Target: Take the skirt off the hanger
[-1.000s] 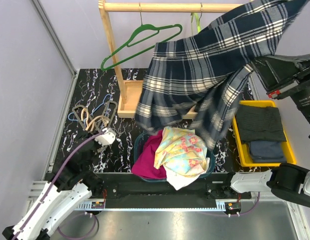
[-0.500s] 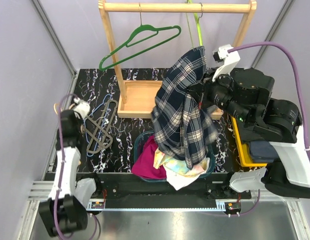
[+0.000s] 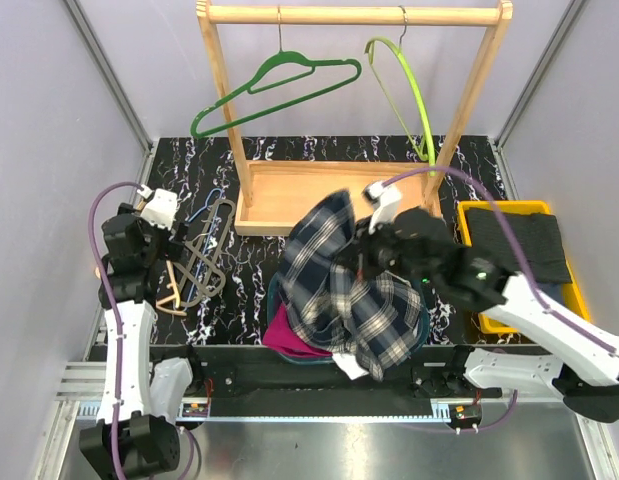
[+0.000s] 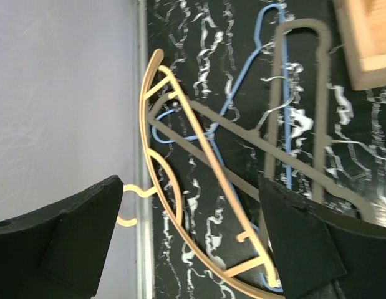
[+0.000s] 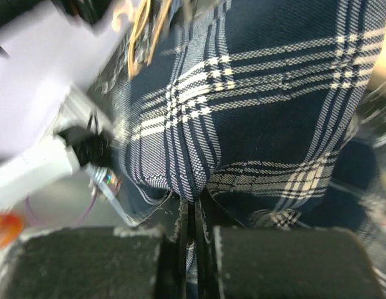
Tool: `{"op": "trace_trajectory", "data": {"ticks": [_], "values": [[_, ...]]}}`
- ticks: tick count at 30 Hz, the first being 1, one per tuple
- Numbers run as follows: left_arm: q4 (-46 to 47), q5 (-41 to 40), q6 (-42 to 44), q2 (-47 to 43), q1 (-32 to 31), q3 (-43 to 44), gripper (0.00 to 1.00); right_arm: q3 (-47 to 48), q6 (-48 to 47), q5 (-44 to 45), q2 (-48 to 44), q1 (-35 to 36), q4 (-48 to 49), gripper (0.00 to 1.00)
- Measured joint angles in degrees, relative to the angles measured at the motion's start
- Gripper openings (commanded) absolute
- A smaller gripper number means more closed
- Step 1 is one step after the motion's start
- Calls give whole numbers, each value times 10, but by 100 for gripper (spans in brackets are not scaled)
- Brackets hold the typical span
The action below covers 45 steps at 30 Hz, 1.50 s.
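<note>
The navy plaid skirt (image 3: 339,290) is off the rack and hangs in a bunch over the basket (image 3: 272,296). My right gripper (image 3: 369,252) is shut on its top fold, and the right wrist view shows skirt cloth (image 5: 261,93) pinched in the shut gripper (image 5: 194,218). A lime green hanger (image 3: 401,90) hangs bare on the rail beside a dark green hanger (image 3: 279,82). My left gripper (image 3: 149,262) is open at the left over loose hangers. In its wrist view the gripper (image 4: 189,205) straddles a tan hanger (image 4: 180,187) lying on the table without touching it.
A wooden rack (image 3: 354,14) stands at the back on its base (image 3: 284,195). Grey (image 3: 204,260) and blue (image 4: 242,106) hangers lie beside the tan one. Magenta, white and yellow patterned cloths fill the basket. A yellow bin (image 3: 484,300) of folded dark clothes sits right. Walls close in left and right.
My right arm has carried the skirt from up by the rail down to the basket. My left gripper has opened, and the tan hanger now lies on the table under it.
</note>
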Motion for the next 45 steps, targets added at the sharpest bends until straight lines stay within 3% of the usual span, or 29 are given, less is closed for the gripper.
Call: {"op": "trace_trajectory", "data": {"ticks": [5,13,16,17,20,22,25,30,34,41,45], "values": [[-46,58,-23,-35,0,31,95,-126,67,-96,21,0,68,0],[-86,189,-94,-51,0,150,93,-162,154,-176,108,-3,80,0],[-89,255,-136,-46,-2,197,93,-166,170,-214,196,-9,71,36],[-88,280,-151,-44,-5,212,93,-171,176,-227,227,-10,72,52],[-85,330,-192,-37,-28,248,93,-186,187,-259,282,-11,73,70],[-83,349,-216,-30,-62,269,93,-185,186,-273,290,-11,76,74],[-82,358,-236,-19,-95,287,93,-181,186,-282,290,-11,79,99],[-98,352,-236,-13,-97,292,95,-159,182,-284,290,-10,56,100],[-127,344,-220,-15,-97,303,96,-104,156,-231,277,-7,-41,100],[-177,340,-181,-29,-97,351,96,65,123,-85,139,-8,-223,100],[-196,331,-167,-44,-97,363,96,96,127,-33,72,-9,-279,100]]}}
